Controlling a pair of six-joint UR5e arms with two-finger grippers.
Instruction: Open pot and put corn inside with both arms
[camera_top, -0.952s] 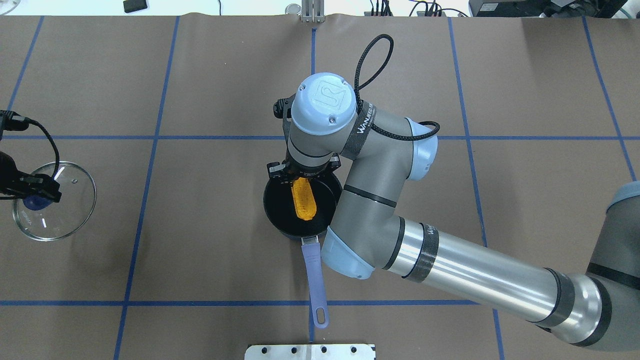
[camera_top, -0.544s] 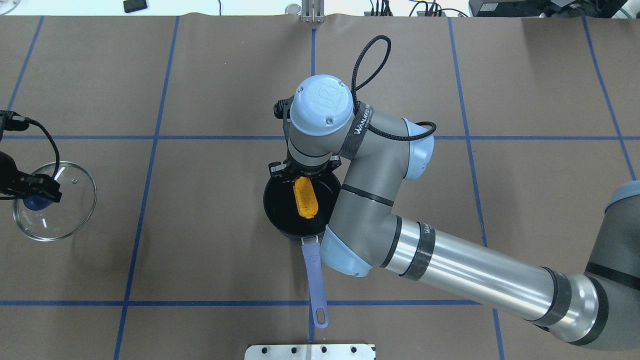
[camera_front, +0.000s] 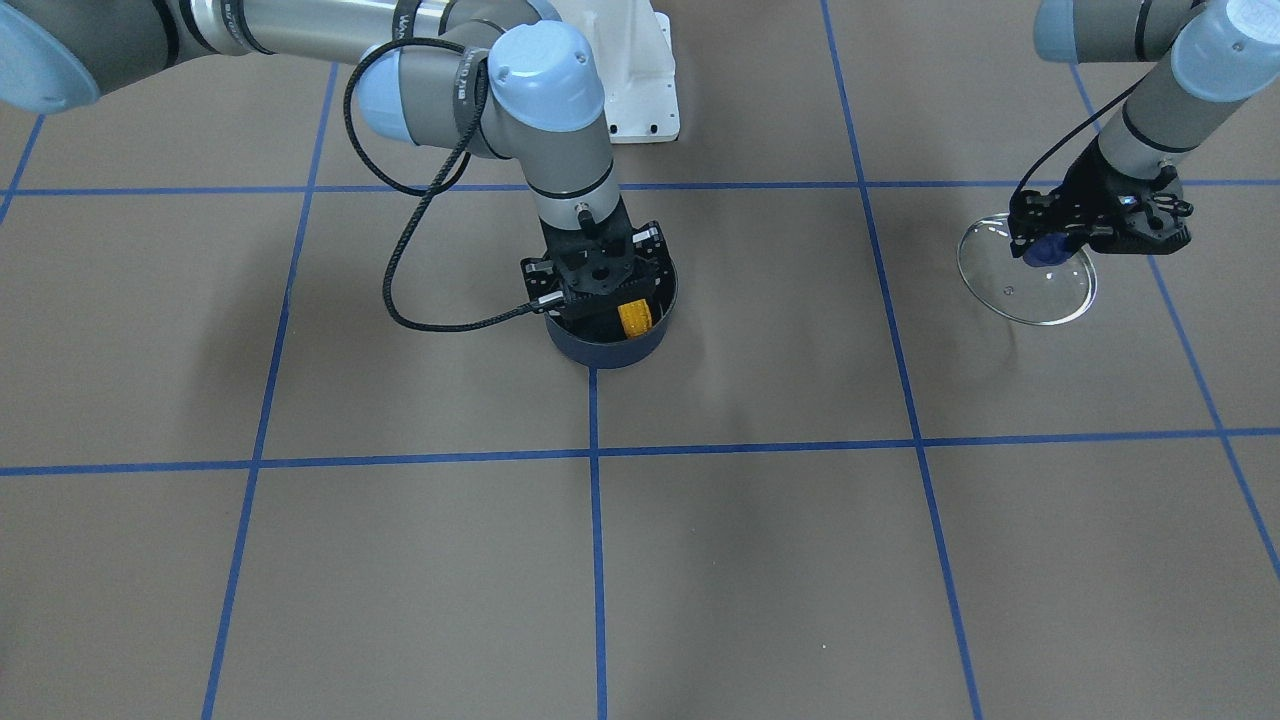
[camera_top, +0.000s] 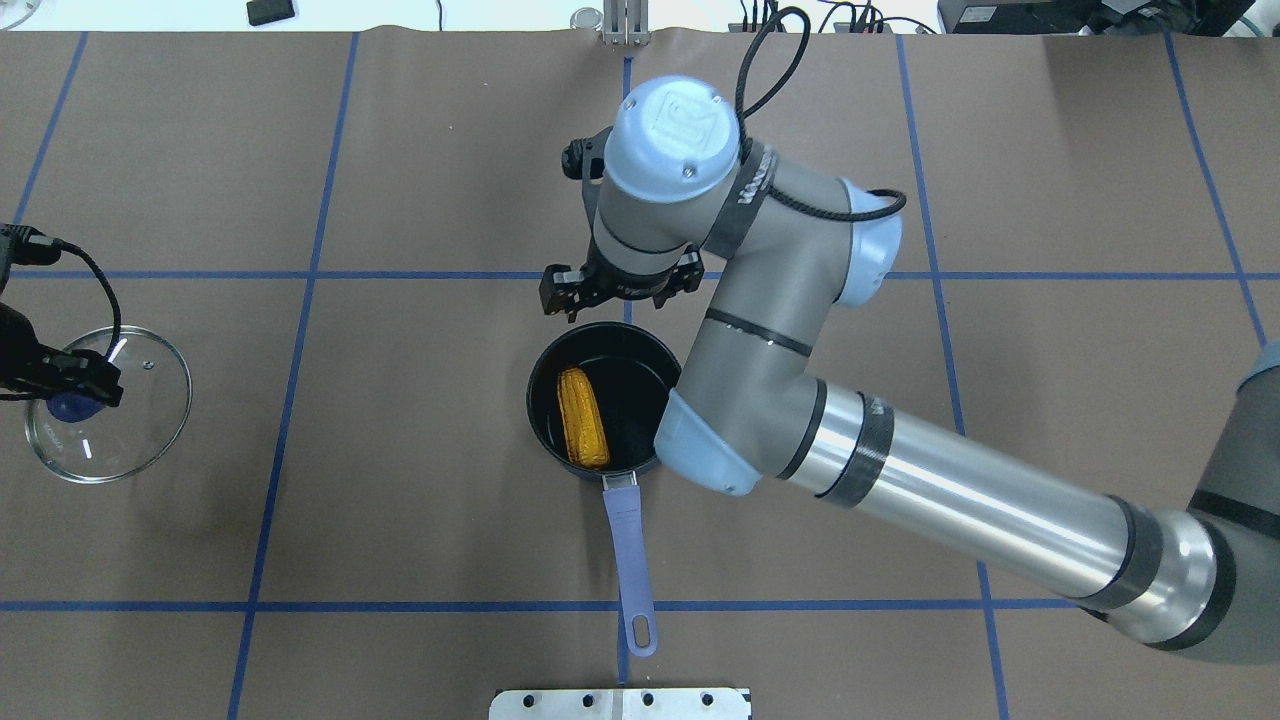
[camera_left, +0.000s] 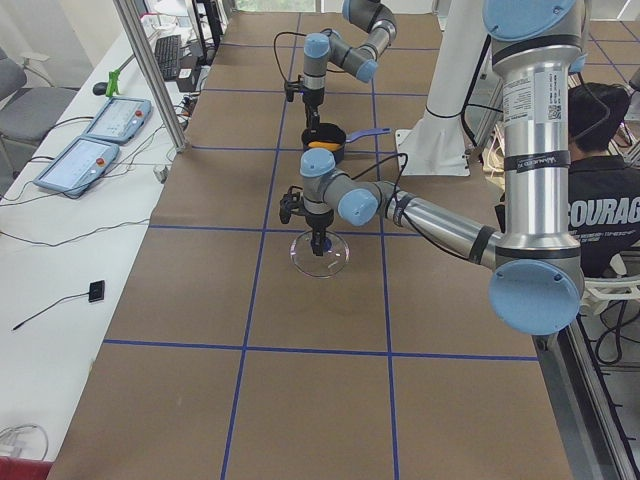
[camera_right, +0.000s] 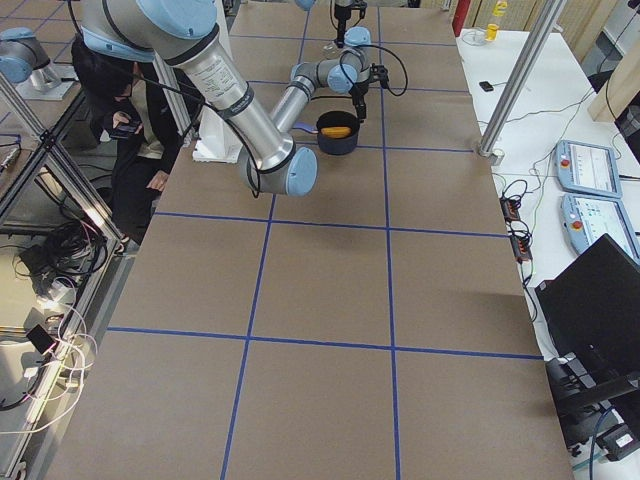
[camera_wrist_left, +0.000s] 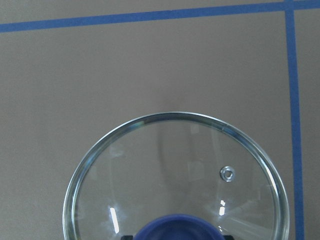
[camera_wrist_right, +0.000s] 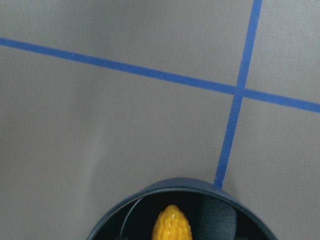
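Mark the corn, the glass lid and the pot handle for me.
corn (camera_top: 583, 418), overhead exterior view, middle of the cob.
glass lid (camera_top: 150, 400), overhead exterior view, bare clear glass off-centre.
pot handle (camera_top: 628, 545), overhead exterior view, mid-length of the purple handle.

the orange-yellow corn lies flat inside the open dark pot, toward its left side, one tapered end near the lavender handle. the glass lid sits well apart on the robot's left, the left gripper closed on its blue knob. the right gripper hangs empty, jaws apart, above the pot's far rim.
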